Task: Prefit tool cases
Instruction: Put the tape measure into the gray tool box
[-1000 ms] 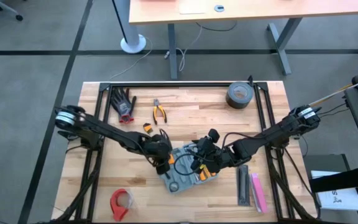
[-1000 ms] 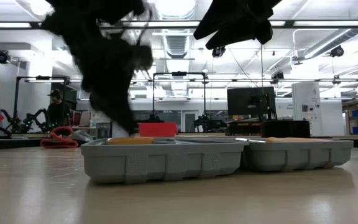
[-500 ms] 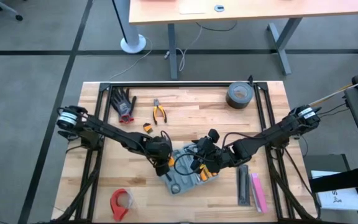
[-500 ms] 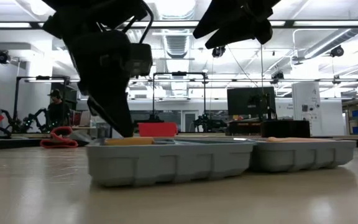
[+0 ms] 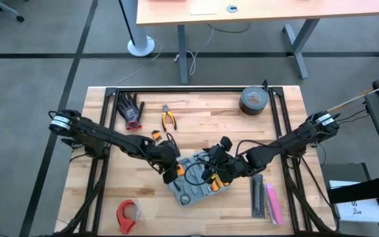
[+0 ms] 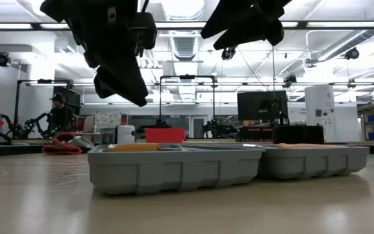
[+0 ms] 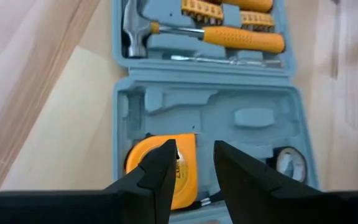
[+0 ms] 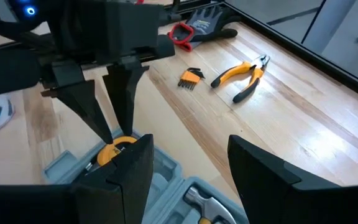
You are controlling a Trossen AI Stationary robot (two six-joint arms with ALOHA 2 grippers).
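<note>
Flat blue-grey plastic tool case [image 5: 196,179]: lies open, table centre front. Left gripper [image 7: 191,163]: above its yellow tape measure [image 7: 157,168], fingers slightly apart, empty. Right gripper [image 8: 188,163]: over case, fingers apart, empty.

My right gripper [image 8: 188,168] over the open case [image 8: 166,180]

My jaws stand apart. Opposite, the left gripper [image 8: 107,115] points down at a yellow tape measure [image 8: 114,152] in the case. Pliers [image 8: 241,74], hex keys [image 8: 190,78] and a glove [image 8: 207,26] lie on the table [image 8: 303,124].
</note>
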